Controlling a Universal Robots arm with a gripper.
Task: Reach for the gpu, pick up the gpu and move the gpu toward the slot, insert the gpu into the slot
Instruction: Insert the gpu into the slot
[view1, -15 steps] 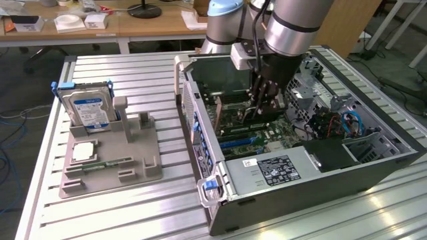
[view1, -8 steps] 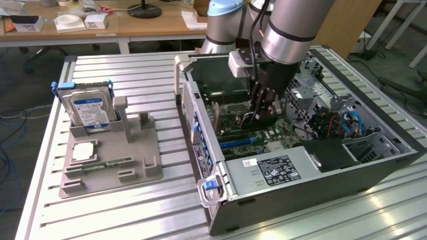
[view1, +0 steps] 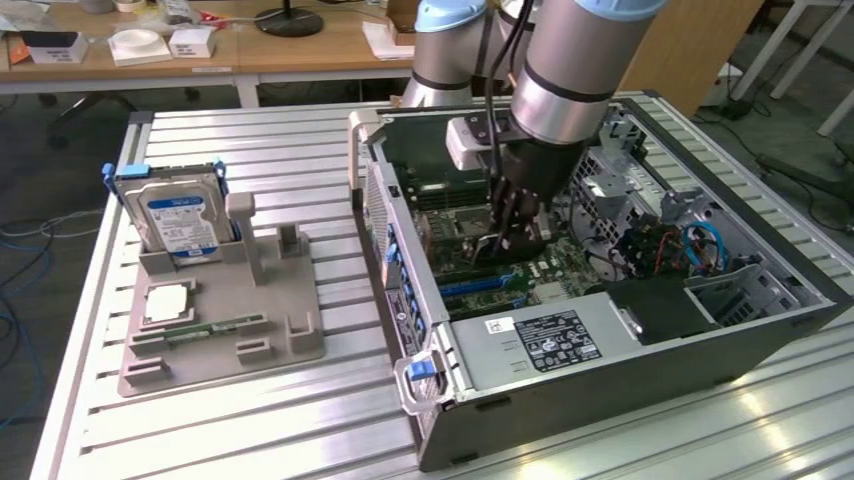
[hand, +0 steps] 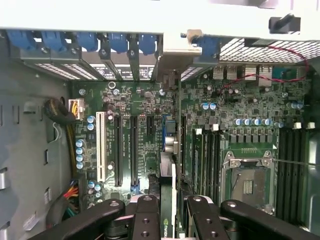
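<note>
My gripper (view1: 514, 228) is down inside the open computer case (view1: 641, 370), over the green motherboard (hand: 250, 107). It is shut on the gpu (hand: 173, 200), which I see edge-on between the black fingers (hand: 145, 215) in the wrist view. The card's silver end bracket (hand: 175, 50) reaches the row of rear openings with blue clips. A blue slot (hand: 167, 127) lies directly under the card's edge, beside two long black slots (hand: 119, 150). In the exterior view the gpu (view1: 507, 252) is a dark shape just below the fingers, close to the board; whether it touches the slot is hidden.
On the slatted table at the exterior view's left, a grey fixture (view1: 220, 310) holds an upright blue-labelled hard drive (view1: 180, 215), a chip (view1: 167, 300) and a memory stick (view1: 214, 328). Inside the case are the power supply (view1: 561, 335), drive cage and cables (view1: 694, 245).
</note>
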